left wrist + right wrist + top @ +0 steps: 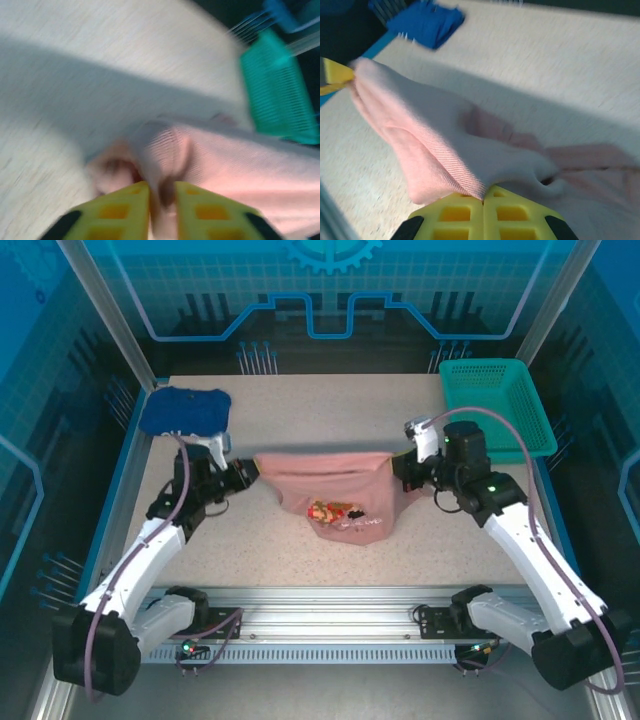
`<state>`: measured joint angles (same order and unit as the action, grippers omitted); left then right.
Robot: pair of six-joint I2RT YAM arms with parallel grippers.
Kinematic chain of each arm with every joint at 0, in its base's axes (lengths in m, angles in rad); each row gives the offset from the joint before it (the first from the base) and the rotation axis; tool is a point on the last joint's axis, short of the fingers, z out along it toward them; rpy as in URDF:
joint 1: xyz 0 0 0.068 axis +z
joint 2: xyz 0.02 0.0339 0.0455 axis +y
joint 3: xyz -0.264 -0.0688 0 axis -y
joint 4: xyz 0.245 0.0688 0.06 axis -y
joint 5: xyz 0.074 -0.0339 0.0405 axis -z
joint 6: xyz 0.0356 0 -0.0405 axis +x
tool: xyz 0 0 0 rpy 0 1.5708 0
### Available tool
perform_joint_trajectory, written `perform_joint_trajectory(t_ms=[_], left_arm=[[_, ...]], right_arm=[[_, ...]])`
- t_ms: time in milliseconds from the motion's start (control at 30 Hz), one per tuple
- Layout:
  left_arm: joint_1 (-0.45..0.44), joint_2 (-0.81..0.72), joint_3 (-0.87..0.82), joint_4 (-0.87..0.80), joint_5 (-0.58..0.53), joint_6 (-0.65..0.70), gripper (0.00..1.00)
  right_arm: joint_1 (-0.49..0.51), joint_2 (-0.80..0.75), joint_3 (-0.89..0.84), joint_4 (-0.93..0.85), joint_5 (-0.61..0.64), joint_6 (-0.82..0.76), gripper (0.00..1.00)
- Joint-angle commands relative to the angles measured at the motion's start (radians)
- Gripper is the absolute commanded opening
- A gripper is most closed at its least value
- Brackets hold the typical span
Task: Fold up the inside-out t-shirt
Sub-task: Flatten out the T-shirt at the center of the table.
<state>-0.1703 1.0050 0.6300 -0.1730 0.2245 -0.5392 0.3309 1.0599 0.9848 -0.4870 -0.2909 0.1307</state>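
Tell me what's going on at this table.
Two robot arms hold a dusty-pink cloth t-shirt stretched between them over the speckled table. The left tool pinches one end and the right tool is shut on the other, so the top edge runs taut and the rest sags. A dark blue folded garment lies far left; a teal plastic basket stands far right.

The table (330, 410) is pale and speckled. A blue cloth (185, 410) lies on it just behind the left gripper (243, 475). A green basket (495, 405) sits behind the right gripper (400, 472), off to its right.
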Motion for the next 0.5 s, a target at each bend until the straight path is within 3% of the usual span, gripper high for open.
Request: perform_joint_trajectory(t_ms=[0,167,333,467], left_arm=[[-0.068,-0.062,-0.037,-0.120,-0.195,0.064,0.42],[-0.305,-0.128,0.007,-0.053,-0.385,0.172,0.64],[-0.501,0.057,0.086,0.114,-0.254,0.347,0.73],[-0.560,0.251,0.210,0.119,-0.148,0.431,0.76]], right_arm=[[0.013,0.051,-0.025,0.025,-0.129,0.016,0.00],[0.036,0.112,-0.038,0.045,-0.149,0.019,0.00],[0.036,0.135,-0.030,0.054,-0.148,0.018,0.00],[0.037,0.135,-0.024,0.055,-0.148,0.020,0.00]])
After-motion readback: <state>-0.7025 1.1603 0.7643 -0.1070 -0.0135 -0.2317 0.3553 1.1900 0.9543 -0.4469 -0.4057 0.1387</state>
